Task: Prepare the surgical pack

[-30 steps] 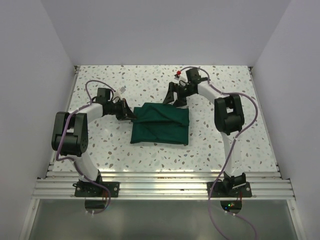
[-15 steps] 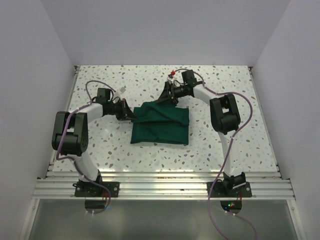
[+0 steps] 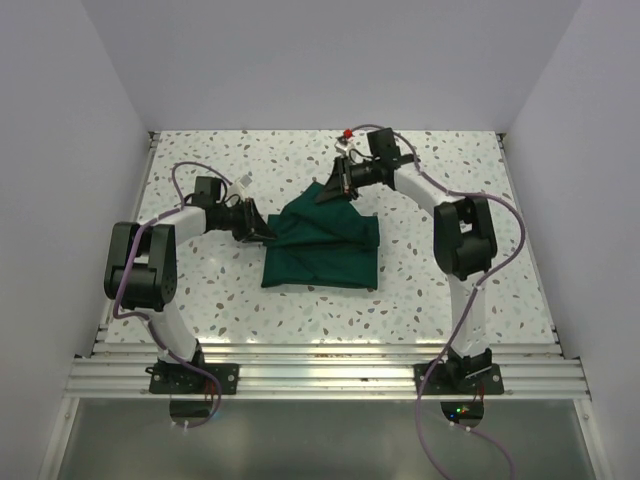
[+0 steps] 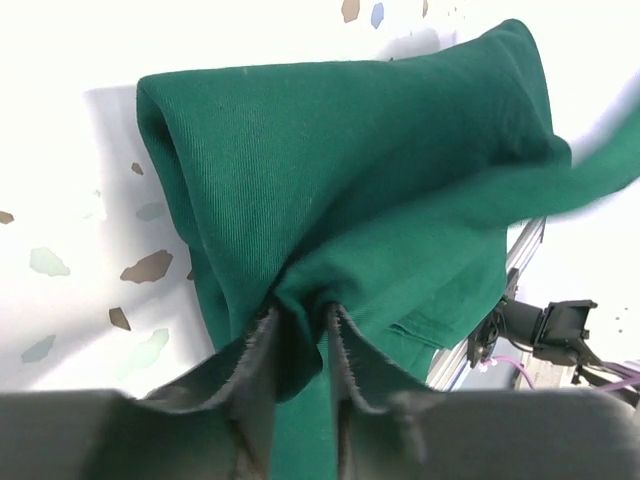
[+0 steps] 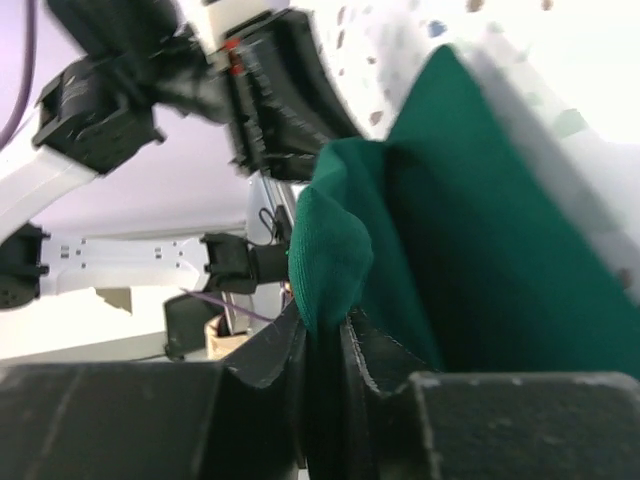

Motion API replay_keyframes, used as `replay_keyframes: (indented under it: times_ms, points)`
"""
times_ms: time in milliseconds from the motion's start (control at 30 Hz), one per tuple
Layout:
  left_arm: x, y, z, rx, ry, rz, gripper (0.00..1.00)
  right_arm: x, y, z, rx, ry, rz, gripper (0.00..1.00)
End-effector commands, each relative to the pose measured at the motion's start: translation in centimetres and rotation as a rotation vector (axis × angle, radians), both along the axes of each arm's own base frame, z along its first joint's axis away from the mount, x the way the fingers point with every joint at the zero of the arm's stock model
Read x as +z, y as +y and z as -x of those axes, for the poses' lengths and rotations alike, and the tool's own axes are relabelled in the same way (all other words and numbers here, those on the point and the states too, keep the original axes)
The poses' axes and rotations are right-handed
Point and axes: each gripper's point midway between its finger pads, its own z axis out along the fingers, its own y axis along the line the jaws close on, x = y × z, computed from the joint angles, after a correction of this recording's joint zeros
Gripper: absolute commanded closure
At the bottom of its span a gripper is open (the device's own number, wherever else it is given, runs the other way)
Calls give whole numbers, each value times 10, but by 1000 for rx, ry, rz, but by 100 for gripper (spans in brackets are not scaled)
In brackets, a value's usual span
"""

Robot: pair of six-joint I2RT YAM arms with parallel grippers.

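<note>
My left gripper (image 4: 300, 345) pinches the surgical pack (image 4: 350, 170) between narrow jaws. My right gripper (image 5: 322, 345) (jaws almost closed) clamps a fold; the cloth spreads beyond both.

The table (image 3: 200, 290) is a white slab flecked with grey, brown and bluish chips, and in the wrist views the same chips show large against a washed-out white surface. Plain pale walls close it in on three sides: a back wall (image 3: 330, 60), a left wall (image 3: 60, 180) and a right wall (image 3: 590, 180), the side ones slanting outward toward the top of the overhead view. Along the near edge runs a band of ribbed aluminium rails (image 3: 330, 375), and below that lies a smooth grey panel (image 3: 320, 440).
</note>
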Motion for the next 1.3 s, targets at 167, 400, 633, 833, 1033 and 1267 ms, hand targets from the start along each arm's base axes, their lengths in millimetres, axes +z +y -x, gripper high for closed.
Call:
replay_keyframes:
  times_ms: [167, 400, 633, 833, 1033, 1267]
  points:
    - [30, 17, -8, 72, -115, -89, 60, 48, -12, 75, 88, -49, 31, 89]
    - [31, 64, -2, 252, -81, -336, 58, 28, -17, 130, 167, -18, 107, 89]
    - [13, 79, 11, 304, 12, -420, 58, 1, -20, 170, 224, 28, 162, 89]
    - [5, 84, 12, 318, 47, -435, 58, -13, -23, 192, 258, 48, 200, 89]
    - [5, 78, 6, 300, 56, -402, 59, -24, -25, 206, 281, 68, 222, 88]
    - [4, 75, 4, 281, 61, -386, 60, -41, -24, 228, 342, 97, 267, 85]
